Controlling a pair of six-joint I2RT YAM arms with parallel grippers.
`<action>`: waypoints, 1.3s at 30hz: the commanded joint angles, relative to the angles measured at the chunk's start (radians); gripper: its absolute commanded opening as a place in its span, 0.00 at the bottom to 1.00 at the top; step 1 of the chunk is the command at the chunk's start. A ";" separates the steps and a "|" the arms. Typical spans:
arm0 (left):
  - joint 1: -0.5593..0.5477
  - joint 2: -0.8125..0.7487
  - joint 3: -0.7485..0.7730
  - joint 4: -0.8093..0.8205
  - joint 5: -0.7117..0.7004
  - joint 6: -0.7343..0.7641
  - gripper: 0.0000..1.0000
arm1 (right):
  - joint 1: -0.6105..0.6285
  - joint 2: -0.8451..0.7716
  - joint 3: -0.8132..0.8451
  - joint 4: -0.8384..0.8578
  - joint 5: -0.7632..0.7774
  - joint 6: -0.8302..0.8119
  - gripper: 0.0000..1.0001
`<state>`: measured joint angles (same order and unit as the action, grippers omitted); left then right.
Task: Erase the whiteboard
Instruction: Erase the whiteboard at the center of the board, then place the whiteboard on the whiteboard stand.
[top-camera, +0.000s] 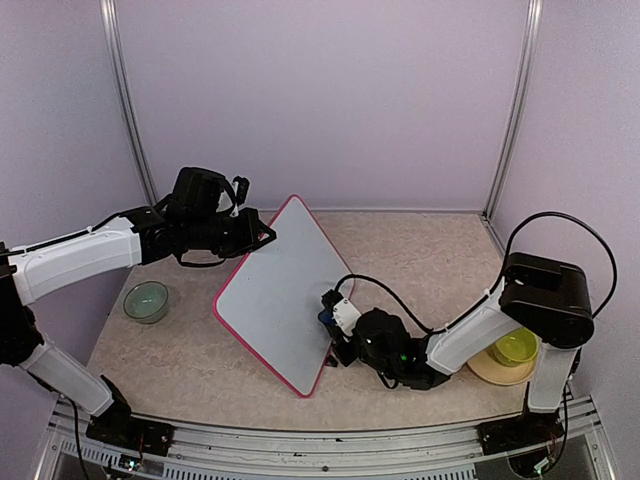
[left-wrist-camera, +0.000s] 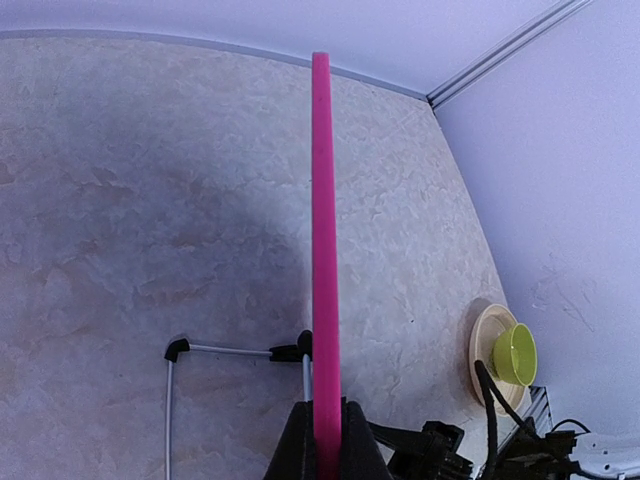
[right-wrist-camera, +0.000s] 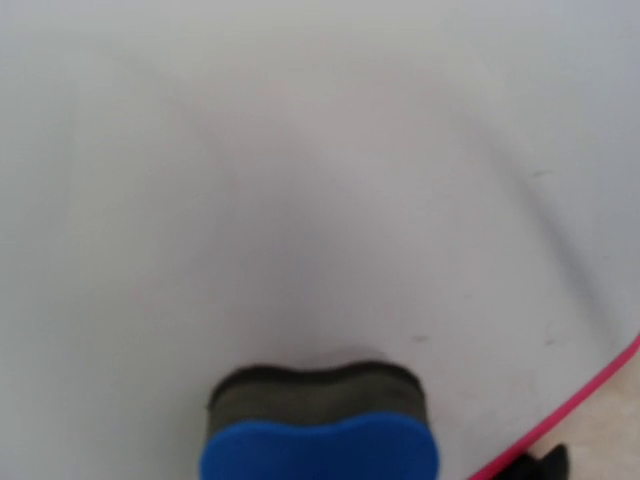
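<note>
Looking from above, we see the whiteboard (top-camera: 280, 300) standing tilted near the middle of the table (top-camera: 430, 250), one corner raised toward the back wall and its white face turned to the right arm. The left claw (top-camera: 262, 232) is clamped on the board's red-pink rim at the upper left edge. In the left wrist view the rim runs straight up between the two dark fingers (left-wrist-camera: 296, 450), which press it from both sides. The right claw (top-camera: 331, 308) is closed round a blue eraser (right-wrist-camera: 320, 440) at the board's right edge, about halfway down. The eraser's dark felt side faces the white surface from very close, though we cannot tell whether it touches. The face looks clean there, save a few faint specks

The left arm reaches in from the left, forearm nearly level above the table. The right arm folds low, elbow raised at the right, forearm sloping down to the board

Behind the board a thin wire stand (left-wrist-camera: 235, 350) with black tips rests on the mottled beige table. A green bowl (top-camera: 146, 301) stands near the left edge, and a yellow-green cup (top-camera: 516, 346) sits on a tan plate (top-camera: 492, 372) at the right. Pale lilac walls close in the back and sides
</note>
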<state>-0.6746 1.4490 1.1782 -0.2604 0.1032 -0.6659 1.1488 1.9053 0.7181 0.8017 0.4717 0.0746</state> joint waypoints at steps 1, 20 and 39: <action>-0.003 -0.009 -0.016 0.078 0.005 0.000 0.00 | 0.068 -0.001 -0.026 0.022 -0.080 0.000 0.00; -0.005 -0.019 -0.019 0.074 0.006 -0.005 0.00 | 0.179 -0.103 -0.028 0.002 -0.080 -0.023 0.00; -0.002 -0.016 0.005 0.038 0.001 0.021 0.30 | -0.339 -0.498 -0.001 -0.548 -0.166 0.285 0.00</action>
<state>-0.6739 1.4403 1.1675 -0.2501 0.1013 -0.6613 0.8864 1.4216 0.6846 0.4091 0.3607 0.2756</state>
